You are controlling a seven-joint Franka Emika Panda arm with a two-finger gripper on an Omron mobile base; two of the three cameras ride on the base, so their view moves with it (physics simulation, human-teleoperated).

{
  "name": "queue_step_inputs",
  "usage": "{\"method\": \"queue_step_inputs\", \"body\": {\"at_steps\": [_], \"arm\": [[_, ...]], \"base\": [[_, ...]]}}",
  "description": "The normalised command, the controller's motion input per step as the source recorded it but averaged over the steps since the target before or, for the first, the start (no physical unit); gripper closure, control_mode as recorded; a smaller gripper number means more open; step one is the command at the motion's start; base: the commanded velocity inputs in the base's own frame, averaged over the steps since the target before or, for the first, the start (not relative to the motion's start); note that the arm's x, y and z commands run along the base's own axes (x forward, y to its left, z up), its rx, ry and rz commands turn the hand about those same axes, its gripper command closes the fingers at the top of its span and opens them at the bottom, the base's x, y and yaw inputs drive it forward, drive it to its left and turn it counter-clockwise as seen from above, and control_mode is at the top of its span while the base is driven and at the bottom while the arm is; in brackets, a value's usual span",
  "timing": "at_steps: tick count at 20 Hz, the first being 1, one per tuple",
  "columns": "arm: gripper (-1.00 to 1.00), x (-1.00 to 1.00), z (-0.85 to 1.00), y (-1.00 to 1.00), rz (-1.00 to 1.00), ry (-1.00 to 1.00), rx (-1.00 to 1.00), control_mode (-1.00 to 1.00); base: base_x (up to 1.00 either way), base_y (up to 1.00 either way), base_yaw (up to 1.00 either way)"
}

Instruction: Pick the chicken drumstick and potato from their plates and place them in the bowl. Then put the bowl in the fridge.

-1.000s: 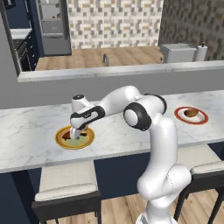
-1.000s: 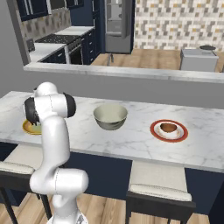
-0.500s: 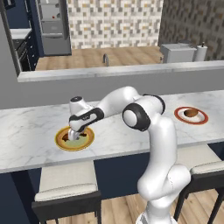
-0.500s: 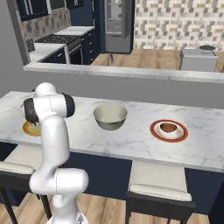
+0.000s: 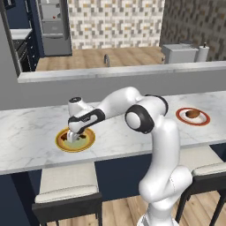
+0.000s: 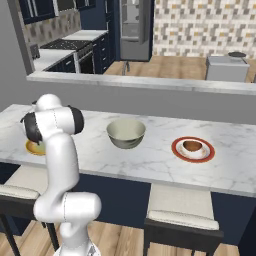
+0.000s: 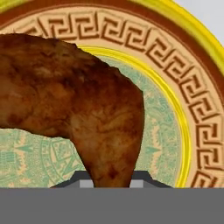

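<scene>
The gripper (image 5: 70, 140) is down on the yellow-rimmed plate (image 5: 88, 142) near the worktop's (image 5: 26, 137) front edge — narrowed around the chicken drumstick (image 7: 78, 113).

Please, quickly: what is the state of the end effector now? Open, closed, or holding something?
End effector: closed on the chicken drumstick, down at the yellow-rimmed plate.

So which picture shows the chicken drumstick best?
The hand view: the drumstick fills it, brown and bumpy, lying on the plate with its narrow end between the end effector's fingertips. In the left base view it is just a dark speck beside the end effector. In the right base view the arm hides it.
</scene>
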Motion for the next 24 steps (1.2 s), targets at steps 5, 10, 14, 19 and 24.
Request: {"method": "queue_step_inputs", "body": {"at_steps": [5, 10, 14, 19, 24], "arm": [[1.00, -0.14, 0.35, -0.16, 0.00, -0.04, 0.02, -1.00], [1.00, -0.19, 0.39, -0.35, 0.01, -0.09, 0.06, -1.00], [1.00, -0.19, 0.38, -0.41, 0.00, -0.10, 0.01, -1.00], [1.00, -0.06, 0.38, -0.38, 0.00, -0.03, 0.05, -1.00], [1.00, -0.07, 0.45, -0.45, -0.02, -0.02, 0.01, -1.00]], "base": [[0.00, 0.00, 0.00], [0.00, 0.00, 0.00], [0.00, 0.00, 0.00], [0.00, 0.00, 0.00], [0.00, 0.00, 0.00]]}}
